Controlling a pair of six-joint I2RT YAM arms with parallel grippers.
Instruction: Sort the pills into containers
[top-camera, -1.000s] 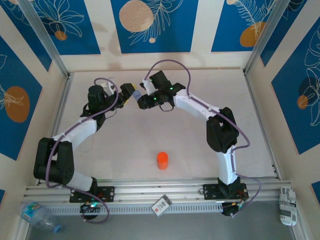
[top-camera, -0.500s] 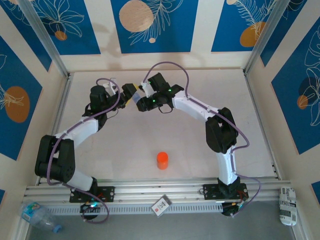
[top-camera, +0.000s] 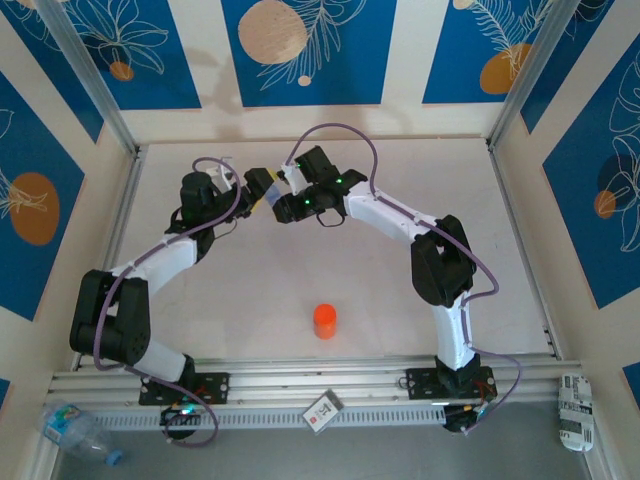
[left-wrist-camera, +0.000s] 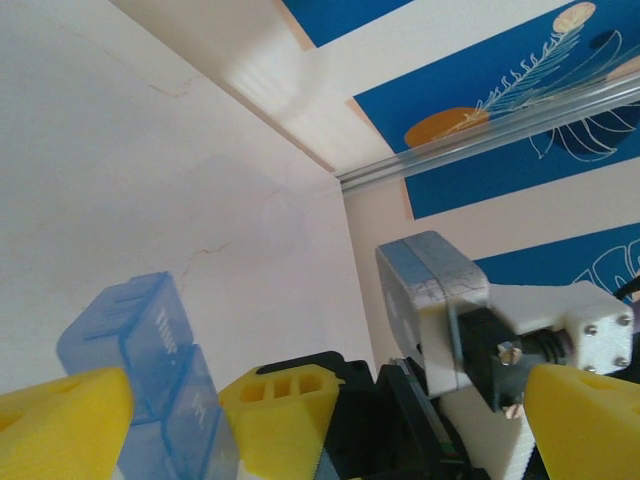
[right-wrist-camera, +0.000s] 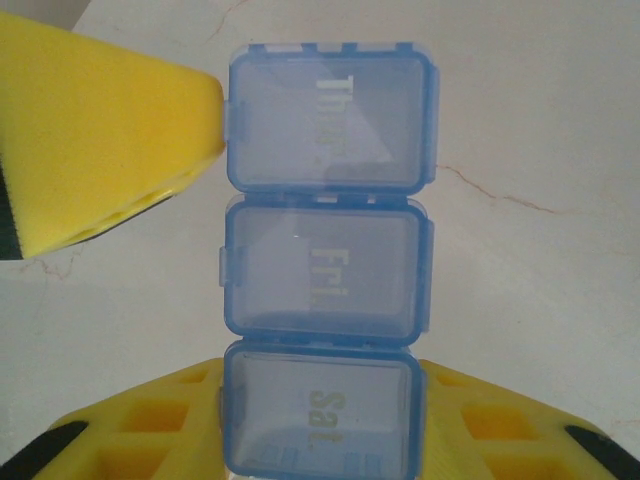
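Observation:
The containers (right-wrist-camera: 325, 270) are a pale-blue translucent strip of three lidded compartments marked Thu, Fri and Sat, all lids down. My right gripper (right-wrist-camera: 320, 430) is shut on the Sat end, a yellow finger on each side. It holds the strip above the table at the back left (top-camera: 270, 192). My left gripper (left-wrist-camera: 320, 430) is open wide, and its left finger (right-wrist-camera: 100, 140) touches the side of the Thu compartment. In the left wrist view the strip (left-wrist-camera: 150, 370) lies between that finger and the right gripper's yellow finger (left-wrist-camera: 285, 405). The pills are out of view.
An orange bottle (top-camera: 325, 321) stands upright on the table near the front middle. The two arms meet over the back left of the table, close to the back wall. A plastic water bottle (top-camera: 75, 430) and a card (top-camera: 322, 410) lie off the front rail.
Both grippers shifted slightly toward each other in the first half second, the left one staying wide open. Nothing has moved since.

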